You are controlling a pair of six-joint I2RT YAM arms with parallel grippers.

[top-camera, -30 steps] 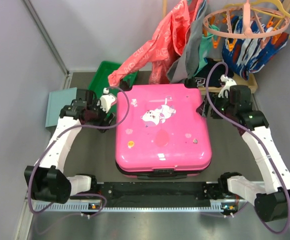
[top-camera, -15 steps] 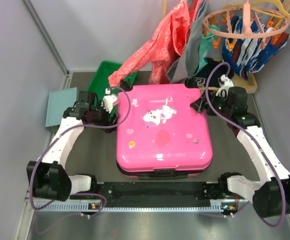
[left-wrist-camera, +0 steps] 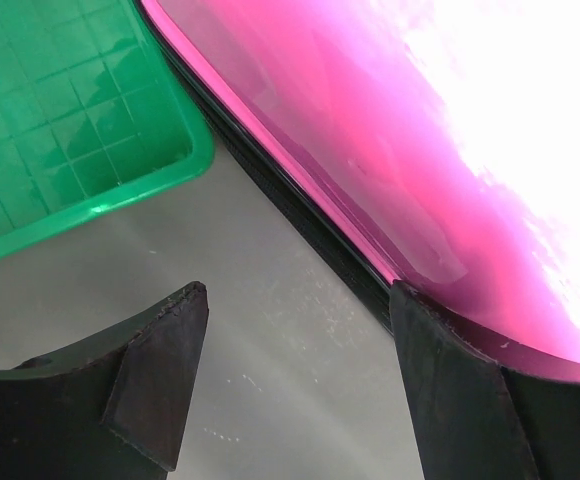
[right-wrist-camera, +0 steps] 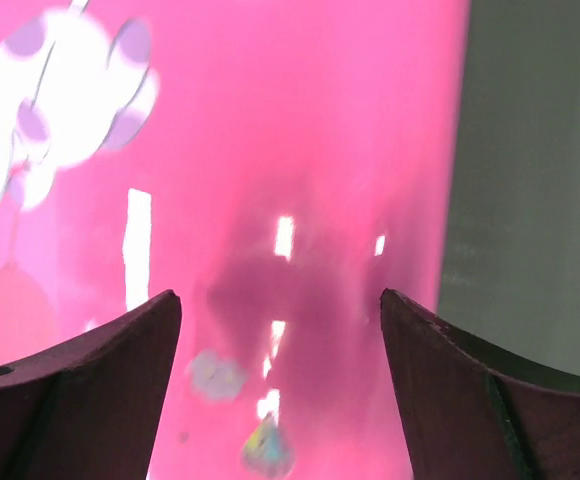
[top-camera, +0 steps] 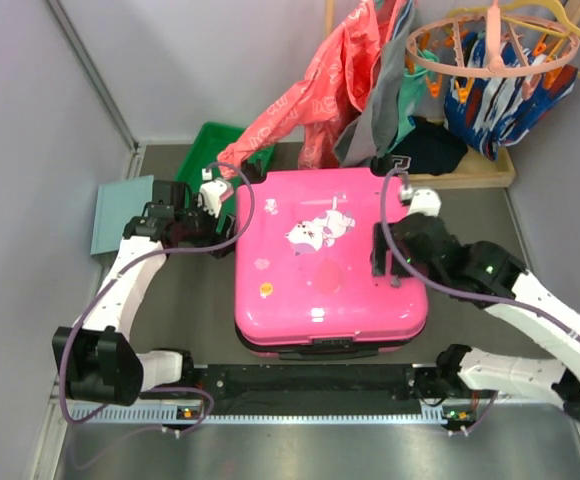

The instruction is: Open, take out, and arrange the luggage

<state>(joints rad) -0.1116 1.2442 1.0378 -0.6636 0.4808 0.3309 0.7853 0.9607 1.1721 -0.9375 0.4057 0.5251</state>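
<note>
The hot-pink luggage (top-camera: 325,258) lies flat and closed in the middle of the table, white cartoon sticker up. It fills the upper right of the left wrist view (left-wrist-camera: 420,170) and most of the right wrist view (right-wrist-camera: 270,180). My left gripper (top-camera: 220,222) is open at the case's left side near its back corner, one finger (left-wrist-camera: 450,380) against the black edge. My right gripper (top-camera: 382,255) is open and hovers over the right part of the lid, holding nothing.
A green plastic tray (top-camera: 210,155) stands behind the left gripper, also in the left wrist view (left-wrist-camera: 60,120). A pale-teal box (top-camera: 120,210) lies at far left. Clothes (top-camera: 340,80) and a round peg hanger (top-camera: 490,45) hang at the back.
My right arm has swung left from the case's back right corner to above the lid's right side. My left gripper has edged closer to the case's left edge.
</note>
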